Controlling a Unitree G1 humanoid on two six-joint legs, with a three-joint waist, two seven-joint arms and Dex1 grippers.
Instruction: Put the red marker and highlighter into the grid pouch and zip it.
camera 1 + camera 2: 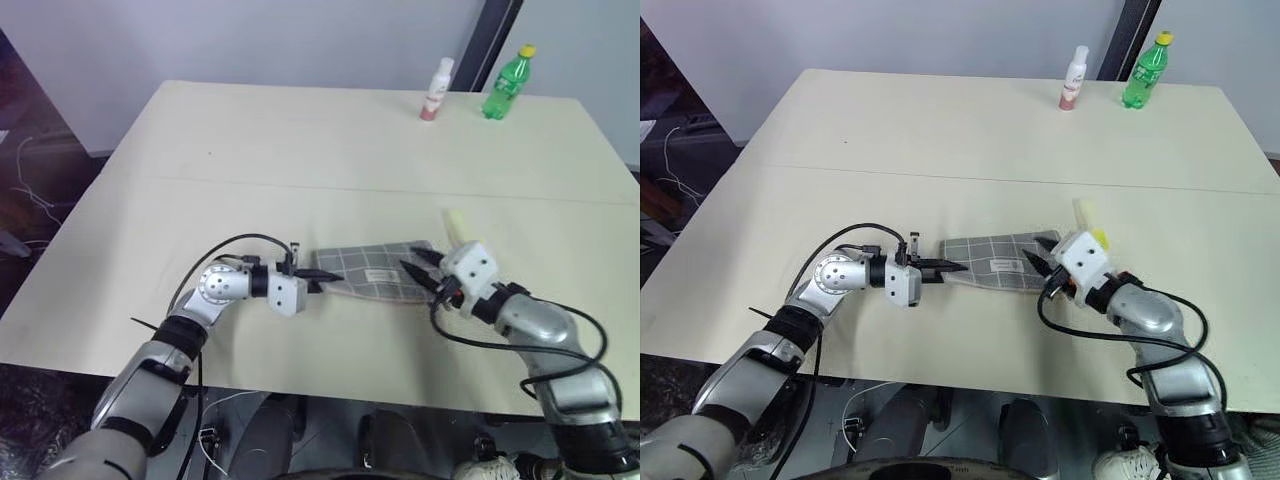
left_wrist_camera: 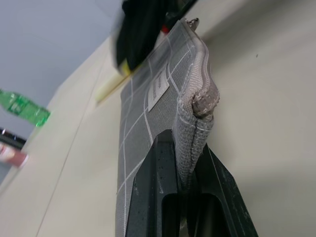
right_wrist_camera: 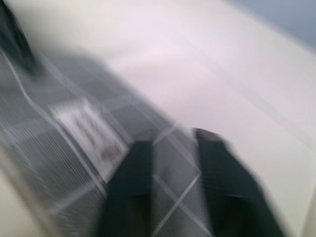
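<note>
Two claws meet at the grid pouch (image 1: 375, 271), which is held up above the table (image 1: 300, 160), near the front edge. The left claw (image 1: 322, 276) is clenched on the pouch's left end. Its wrist view shows the grey fabric pinched tight between the two black fingers (image 2: 153, 197), with the zipper edge folded over just above them. The right claw (image 1: 418, 268) is at the pouch's right end. Its two black fingers (image 3: 224, 182) stand a little apart over the grey cloth, and I cannot tell if they touch it. The small white label (image 1: 379, 276) sits on the pouch between the two claws.

A pale yellow pen shape, likely the highlighter (image 1: 456, 224), lies on the table just behind the right claw, partly hidden by it.

Far back on the table, well apart from the pouch, stand a green bottle (image 1: 506, 84) with a yellow cap and a white and pink bottle (image 1: 436, 90) beside it.
</note>
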